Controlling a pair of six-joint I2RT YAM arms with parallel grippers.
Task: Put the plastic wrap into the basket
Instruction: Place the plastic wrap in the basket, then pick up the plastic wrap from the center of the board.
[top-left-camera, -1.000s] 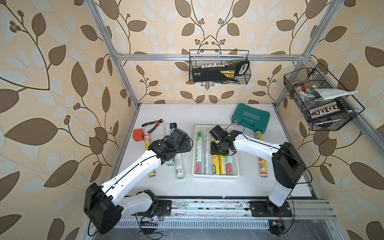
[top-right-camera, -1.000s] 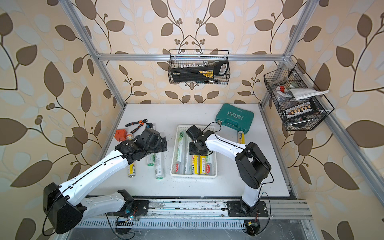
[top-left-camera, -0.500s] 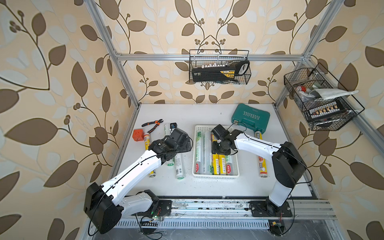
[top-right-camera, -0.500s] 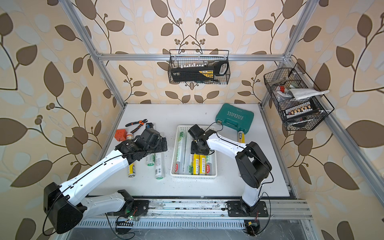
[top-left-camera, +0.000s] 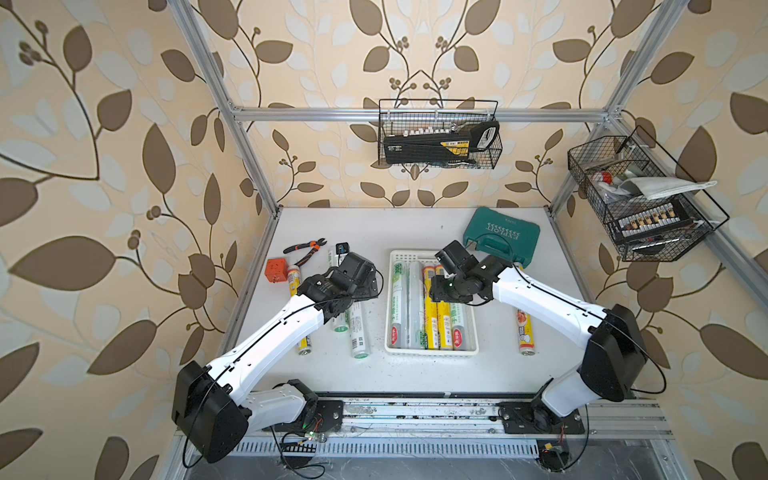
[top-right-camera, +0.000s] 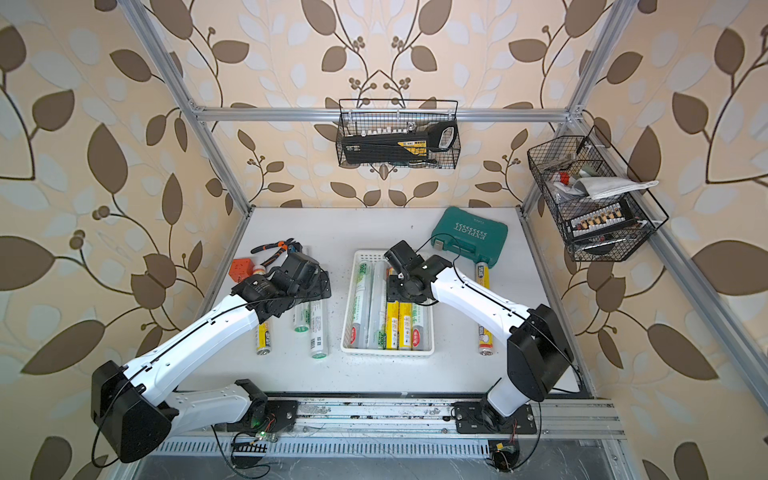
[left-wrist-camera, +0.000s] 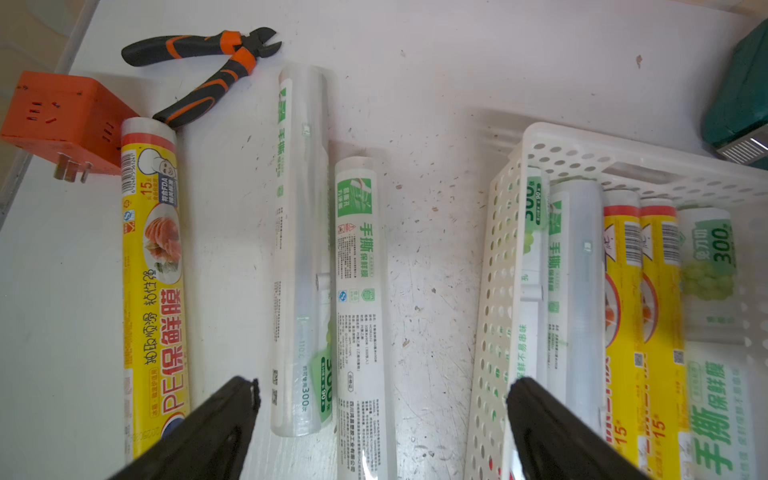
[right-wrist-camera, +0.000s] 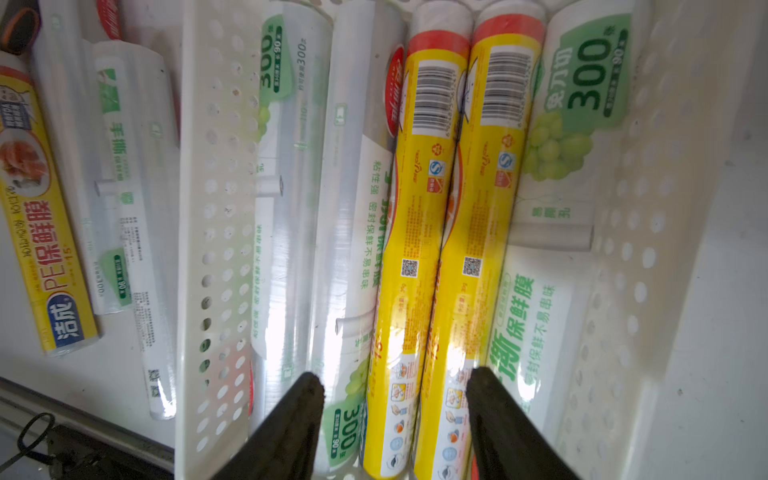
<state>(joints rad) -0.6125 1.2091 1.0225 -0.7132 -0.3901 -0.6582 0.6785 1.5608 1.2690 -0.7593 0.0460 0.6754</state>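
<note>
My left gripper (left-wrist-camera: 382, 384) is spread wide and empty over the right-hand two of three loose plastic wrap rolls toward the left edge: a yellow roll (left-wrist-camera: 153, 270), a clear roll (left-wrist-camera: 299, 249) and a white roll (left-wrist-camera: 359, 291) just beside it. My right gripper (right-wrist-camera: 397, 378) hangs over the basket, jaws part-way apart above the yellow pair (right-wrist-camera: 419, 208); I see nothing clamped. Five rolls lie side by side in the basket, mid-table. A fourth loose roll (top-left-camera: 524, 332) lies toward the right edge. Pliers (left-wrist-camera: 237, 52) and orange plug (left-wrist-camera: 62, 124) are back-left, green case (top-left-camera: 503, 235) back-right.
</note>
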